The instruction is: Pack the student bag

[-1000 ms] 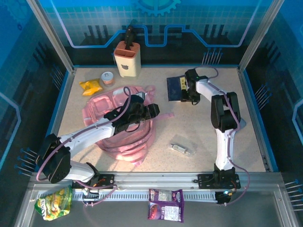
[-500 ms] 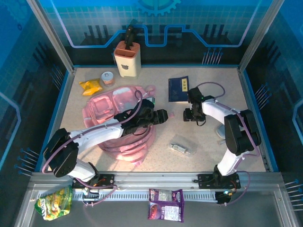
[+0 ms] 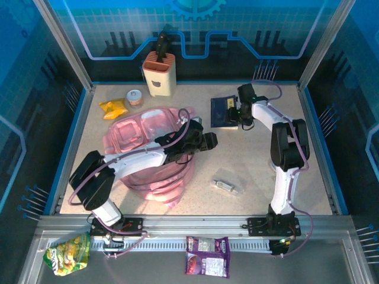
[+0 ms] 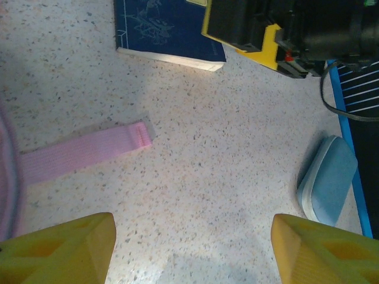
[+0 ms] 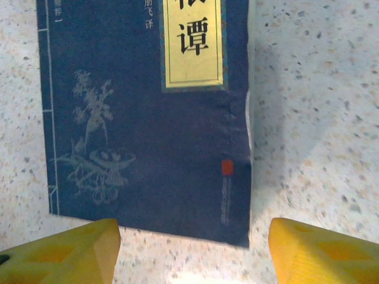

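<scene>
Top view: the student bag (image 3: 145, 148) lies slumped on the left half of the counter (image 3: 254, 171). The left end effector (image 3: 208, 141) hangs just off the bag's right side. The right end effector (image 3: 239, 112) is over a dark blue book (image 3: 221, 111), well to the right of the bag and a little further back.

Left wrist view: the yellow fingers (image 4: 59, 251) stand wide apart with bare counter between them, holding nothing. A pink strap (image 4: 89, 151) trails out from the bag toward the book.

Right wrist view: these fingers (image 5: 62, 251) are also spread wide and empty, straddling the book's near edge without touching it.

Risks, as I judge them: the book lies flat and thin, so the fingers could skate across the cover or jam into the counter. They could also pinch the cover alone and let the pages fall open. With nothing holding the bag's mouth, the soft fabric may sag shut before the book arrives, and the loose strap could snag.
</scene>
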### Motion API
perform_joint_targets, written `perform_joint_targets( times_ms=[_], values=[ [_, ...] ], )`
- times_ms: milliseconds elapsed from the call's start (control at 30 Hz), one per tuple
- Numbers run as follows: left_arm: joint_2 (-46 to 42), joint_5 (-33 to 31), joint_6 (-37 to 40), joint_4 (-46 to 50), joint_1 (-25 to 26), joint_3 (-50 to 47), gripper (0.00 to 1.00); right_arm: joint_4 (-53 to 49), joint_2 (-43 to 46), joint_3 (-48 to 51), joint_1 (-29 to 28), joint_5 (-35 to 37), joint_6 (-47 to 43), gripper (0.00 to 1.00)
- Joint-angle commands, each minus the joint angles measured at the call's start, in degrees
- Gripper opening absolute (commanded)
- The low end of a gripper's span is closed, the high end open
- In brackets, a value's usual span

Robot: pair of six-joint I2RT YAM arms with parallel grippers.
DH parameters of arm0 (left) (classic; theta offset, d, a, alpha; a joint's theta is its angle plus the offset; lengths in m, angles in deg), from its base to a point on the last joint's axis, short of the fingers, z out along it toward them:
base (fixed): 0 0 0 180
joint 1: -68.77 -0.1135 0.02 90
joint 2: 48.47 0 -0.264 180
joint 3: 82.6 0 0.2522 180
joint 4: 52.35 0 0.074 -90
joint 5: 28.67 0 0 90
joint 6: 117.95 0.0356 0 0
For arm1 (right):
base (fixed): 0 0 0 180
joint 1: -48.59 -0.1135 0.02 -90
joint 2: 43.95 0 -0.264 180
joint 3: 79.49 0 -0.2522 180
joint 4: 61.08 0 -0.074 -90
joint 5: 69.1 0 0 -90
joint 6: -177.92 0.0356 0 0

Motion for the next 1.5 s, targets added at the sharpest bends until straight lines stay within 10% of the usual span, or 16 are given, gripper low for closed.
perform_joint_targets(
  times_ms=[0, 733, 1467],
  values=[
    [2.5, -1.2, 1.0, -0.9, -0.1, 3.2, 0.70, -4.7, -2.9, -4.2, 0.8, -1.0, 0.0, 0.70],
    [4.3, -0.7, 0.6, -1.9, -0.8, 3.3, 0.70, -7.8, -8.5, -8.6, 2.2, -2.8, -1.3, 0.41],
    [4.1, 1.3, -0.3, -1.9, -1.1, 2.5, 0.71, -2.8, 13.3, 24.3, -0.9, 1.5, 2.5, 0.26]
  ],
)
